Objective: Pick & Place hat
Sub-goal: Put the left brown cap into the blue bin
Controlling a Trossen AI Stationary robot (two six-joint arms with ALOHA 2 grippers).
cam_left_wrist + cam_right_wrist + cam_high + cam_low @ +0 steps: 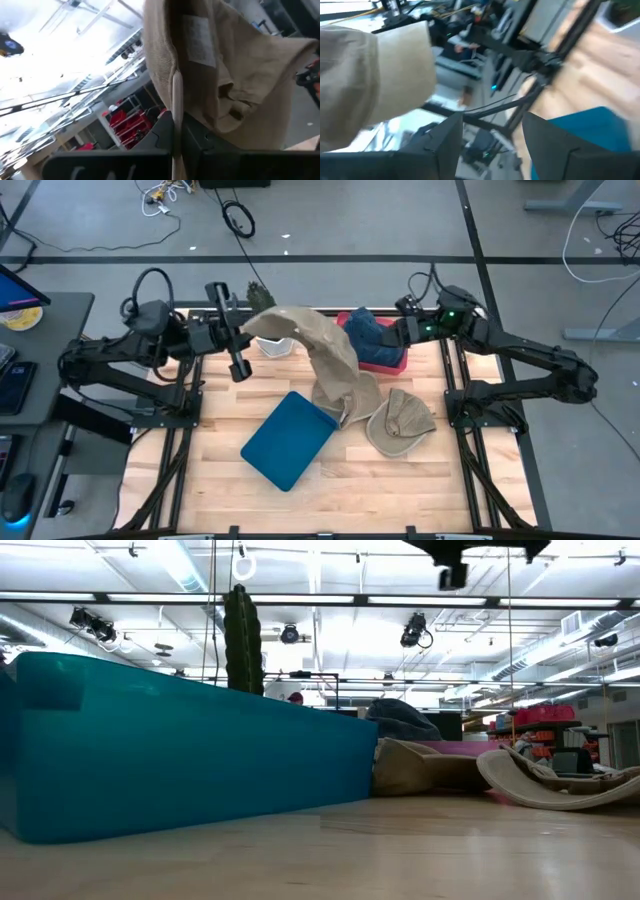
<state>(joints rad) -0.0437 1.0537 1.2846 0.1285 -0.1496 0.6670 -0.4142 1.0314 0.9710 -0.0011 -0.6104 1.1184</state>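
Overhead, the left arm reaches in from the left edge of the wooden tabletop [420, 480], elbow bent, its wrist turned toward the far middle. The left tool [247, 327] is clenched on a fold of a tan hat [318, 345], which it holds in the air high above the tabletop; in the left wrist view the fabric [220, 65] is pinched between the dark fingers [160, 132]. The right arm stretches along the far right side, forearm raised, and the right tool [385, 335] stands released with nothing between its fingers, hovering over a blue garment [368, 330] in a red tray [385, 364]. Another tan hat [402, 420] lies brim-up just right of the tabletop's centre. A blue bin [288, 439] sits just left of it.
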